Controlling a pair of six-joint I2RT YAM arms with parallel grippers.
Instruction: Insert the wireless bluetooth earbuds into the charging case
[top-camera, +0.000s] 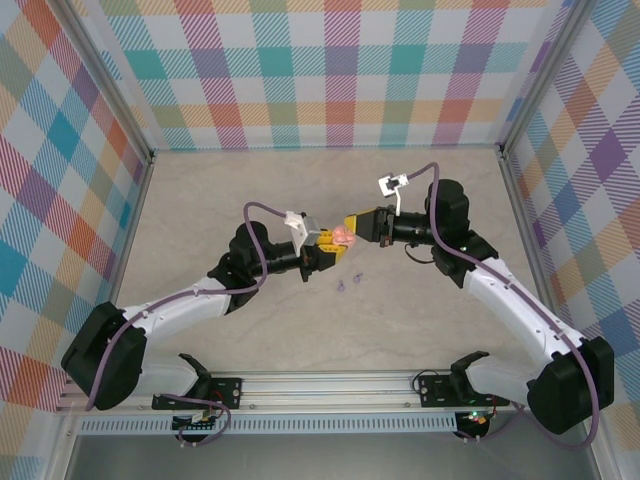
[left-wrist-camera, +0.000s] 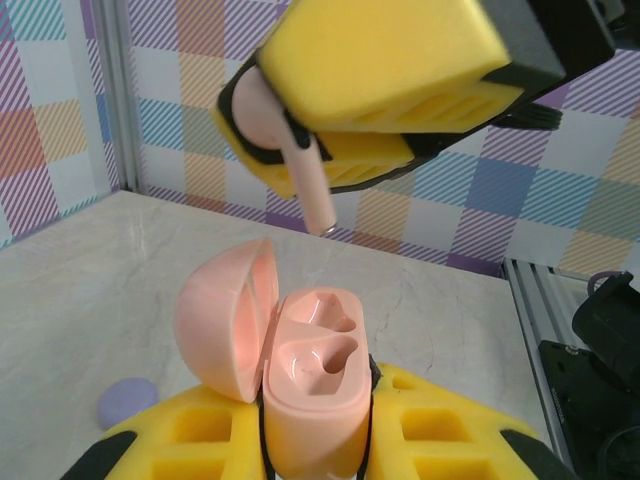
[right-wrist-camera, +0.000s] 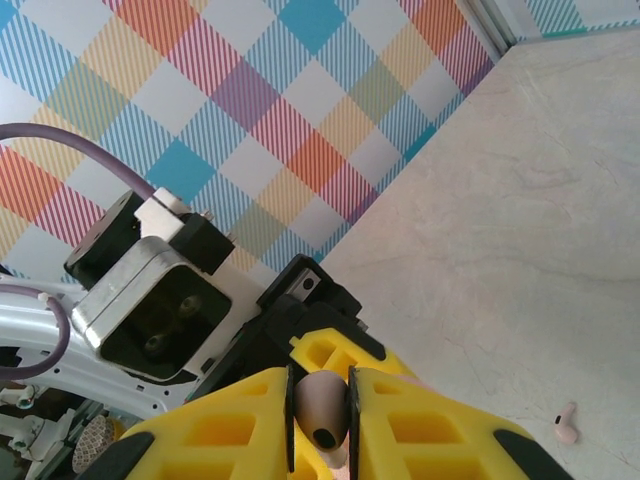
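In the middle of the table (right-wrist-camera: 520, 250), the left gripper (left-wrist-camera: 315, 432) squeezes the open pink charging case (left-wrist-camera: 312, 385), its lid tipped back; just above it, the right gripper (right-wrist-camera: 320, 400) pinches one pink earbud (left-wrist-camera: 310, 185), stem down, not touching the case. A second pink earbud (right-wrist-camera: 566, 425) lies on the table; two tiny lilac bits (top-camera: 342, 287) nearby may be earbuds too.

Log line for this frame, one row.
left tool: shut on charging case, lid open, slots empty | right tool: shut on pink earbud, not yet inserted | table: second pink earbud
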